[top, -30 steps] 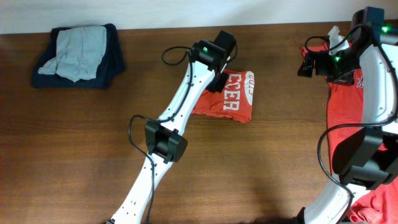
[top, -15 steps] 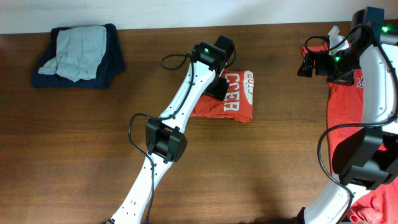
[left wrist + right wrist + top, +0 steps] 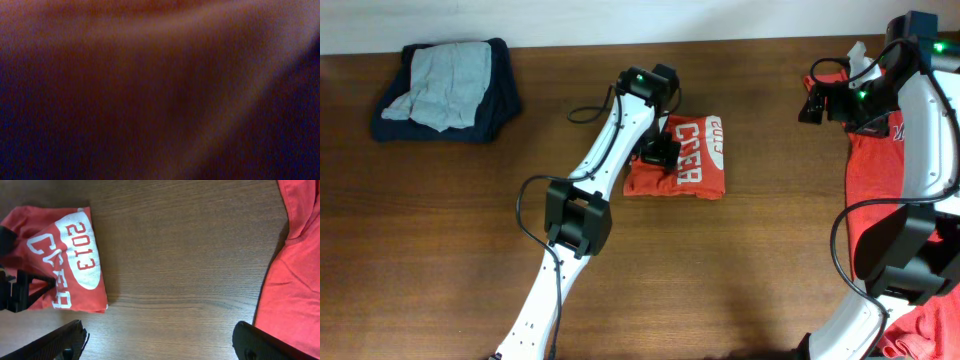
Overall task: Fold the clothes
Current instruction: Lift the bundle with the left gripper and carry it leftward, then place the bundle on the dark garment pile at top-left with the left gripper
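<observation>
Orange-red cotton T-shirt with white lettering [image 3: 698, 163] lies folded beneath our left gripper [image 3: 660, 153] — whether its jaws grip, we cannot tell. On our right gripper [image 3: 160, 349] the jaws gape empty. We judge the fold finished; next, close the left jaws.

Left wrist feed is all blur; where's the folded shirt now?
Overhead, the folded shirt lies mid-table toward the far edge, with the left gripper over its left part, well left of the loose red shirt.
</observation>
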Robot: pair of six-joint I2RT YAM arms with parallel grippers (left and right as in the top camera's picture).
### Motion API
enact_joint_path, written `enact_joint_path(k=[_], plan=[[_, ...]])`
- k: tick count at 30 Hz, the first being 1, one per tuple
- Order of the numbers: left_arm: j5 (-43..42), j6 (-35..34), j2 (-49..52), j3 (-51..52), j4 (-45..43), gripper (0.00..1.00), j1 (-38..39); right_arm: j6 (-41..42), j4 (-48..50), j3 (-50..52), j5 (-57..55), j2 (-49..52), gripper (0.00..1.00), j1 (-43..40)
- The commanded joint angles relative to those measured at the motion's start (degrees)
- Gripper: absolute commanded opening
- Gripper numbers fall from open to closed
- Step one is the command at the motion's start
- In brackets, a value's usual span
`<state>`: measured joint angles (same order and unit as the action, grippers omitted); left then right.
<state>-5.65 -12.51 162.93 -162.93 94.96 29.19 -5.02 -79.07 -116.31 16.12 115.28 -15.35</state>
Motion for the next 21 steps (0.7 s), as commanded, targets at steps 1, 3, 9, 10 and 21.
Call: enact_joint_path(k=[1,3,9,10,21], plan=[[-2.7,1.9,1.6,4.6,0.7,0.8,0.5,-0.5,0.0,-1.0,-0.3,-1.2,0.99,-0.1],[-2.7,2.1,1.6,5.7,0.4,0.53,0.5,-0.5,0.0,-1.0,-0.3,-1.2,0.99,-0.1],[-2.5,2.1,1.5,6.4,-0.7,0.0,0.2,-0.5,0.0,-1.0,-0.3,-1.2,0.99,-0.1],[-2.3,2.5,1.5,6.4,-1.0,0.01,0.1,-0.5,0.0,-1.0,-0.3,-1.2,0.99,-0.1],[8.6,3.2,-2.6,-7.3,-1.3,0.0,-3.9,-0.5,0.0,-1.0,-0.3,-1.2,0.99,-0.1]])
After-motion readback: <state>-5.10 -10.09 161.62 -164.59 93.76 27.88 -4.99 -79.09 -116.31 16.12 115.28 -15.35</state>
